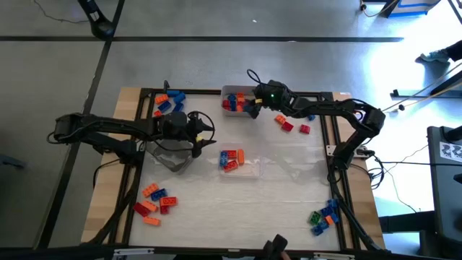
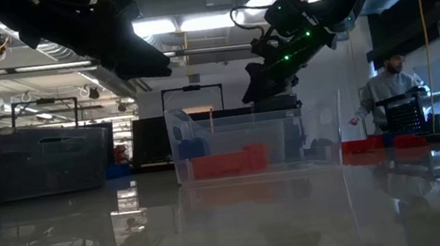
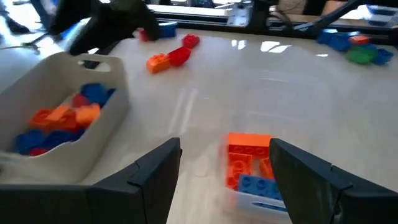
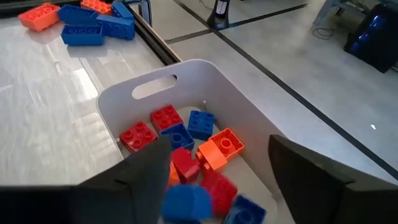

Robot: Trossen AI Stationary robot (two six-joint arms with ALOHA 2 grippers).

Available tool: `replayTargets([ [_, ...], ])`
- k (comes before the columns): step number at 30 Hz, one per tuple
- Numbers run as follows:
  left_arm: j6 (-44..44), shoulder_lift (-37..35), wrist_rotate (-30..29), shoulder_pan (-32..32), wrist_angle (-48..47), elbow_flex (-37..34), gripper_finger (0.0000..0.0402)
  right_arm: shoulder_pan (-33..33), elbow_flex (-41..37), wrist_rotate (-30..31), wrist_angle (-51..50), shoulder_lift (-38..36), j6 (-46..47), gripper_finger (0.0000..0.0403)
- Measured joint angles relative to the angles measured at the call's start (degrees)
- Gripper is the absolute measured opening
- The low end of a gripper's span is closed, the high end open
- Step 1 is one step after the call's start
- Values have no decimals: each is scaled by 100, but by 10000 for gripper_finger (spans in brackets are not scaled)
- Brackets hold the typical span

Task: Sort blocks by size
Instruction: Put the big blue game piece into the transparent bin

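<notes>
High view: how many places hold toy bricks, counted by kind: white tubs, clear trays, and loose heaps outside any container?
White opaque plastic tub holding bricks: 1
Clear plastic tray holding bricks: 1
Loose heaps of small studded plastic bricks: 4
Total: 6

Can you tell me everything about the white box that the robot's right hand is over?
The white box looks like smooth plastic with rounded corners and a slot handle cut into one wall. It sits upright and open-topped at the far edge of the table, near the middle. Inside lies a loose heap of little studded blocks, red, blue and orange. The right hand hangs just above it with its fingers apart, gripping nothing I can see.
</notes>
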Motion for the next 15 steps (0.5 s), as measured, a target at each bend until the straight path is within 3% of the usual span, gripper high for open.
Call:
replayTargets([
  [8,-277,-2,-1026,293,-2111,881,232,0,-4,2,-929,-913,-182,300],
  [15,-1026,-2,-1465,1234,-3242,1102,232,-7,-455,3,-995,-1643,-210,300],
])
